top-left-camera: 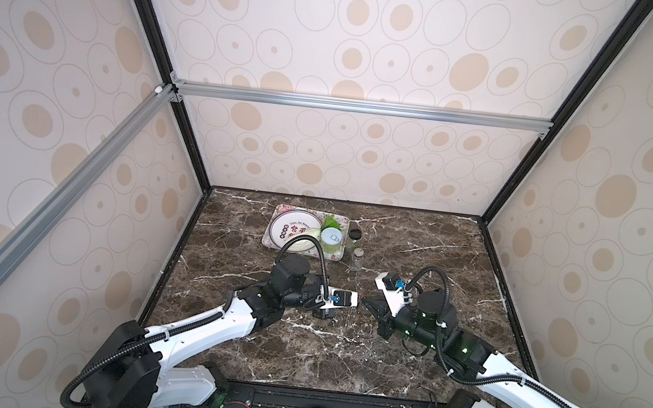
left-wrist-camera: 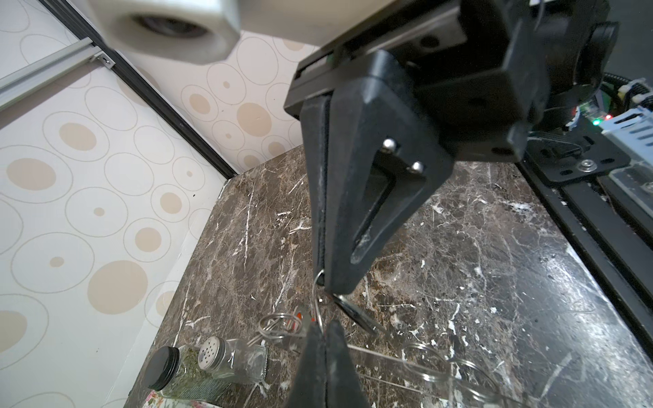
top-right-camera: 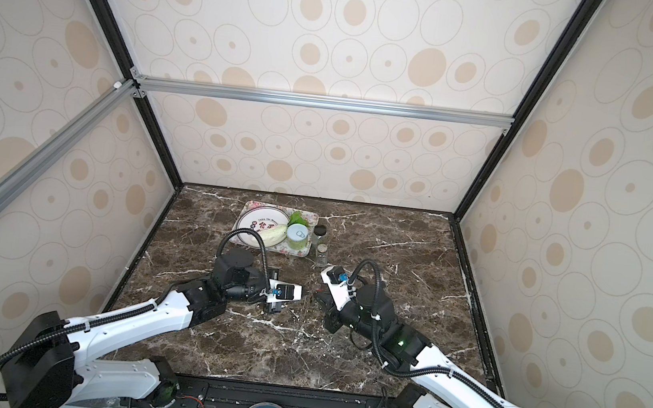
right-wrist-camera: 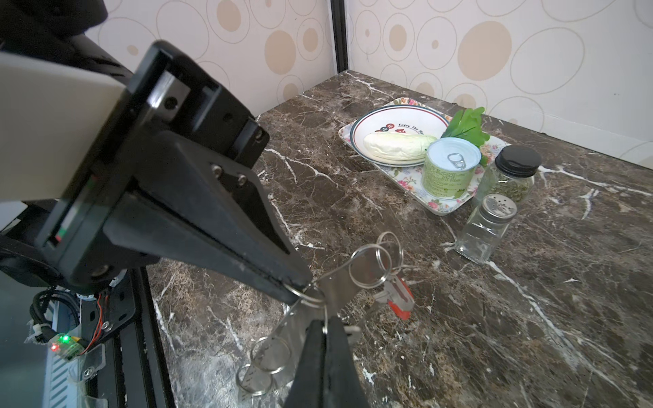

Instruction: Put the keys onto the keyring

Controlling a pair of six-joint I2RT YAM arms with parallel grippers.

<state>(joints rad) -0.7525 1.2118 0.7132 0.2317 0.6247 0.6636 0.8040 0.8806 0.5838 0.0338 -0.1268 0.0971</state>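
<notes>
Both grippers meet tip to tip over the middle of the marble table [top-left-camera: 324, 351]. In both top views my left gripper [top-left-camera: 356, 299] [top-right-camera: 303, 293] points right and my right gripper [top-left-camera: 367, 301] [top-right-camera: 315, 294] points left. A thin metal keyring [right-wrist-camera: 306, 294] [left-wrist-camera: 318, 306] sits between them. My left gripper [left-wrist-camera: 319, 326] [right-wrist-camera: 300, 285] is shut on its wire, and so is my right gripper [right-wrist-camera: 325, 324] [left-wrist-camera: 330, 287]. A red-orange key [right-wrist-camera: 400, 298] [left-wrist-camera: 300, 312] hangs beside it. A dark key [left-wrist-camera: 353, 315] slants off below the right fingertip.
A clear flat strip [right-wrist-camera: 337, 279] carrying several more metal rings [right-wrist-camera: 369, 265] lies under the grippers. At the back stand a flowered tray [top-left-camera: 270, 244] with a plate, cabbage and can [right-wrist-camera: 450, 169], a herb jar [right-wrist-camera: 512, 176] and a glass shaker [right-wrist-camera: 486, 229].
</notes>
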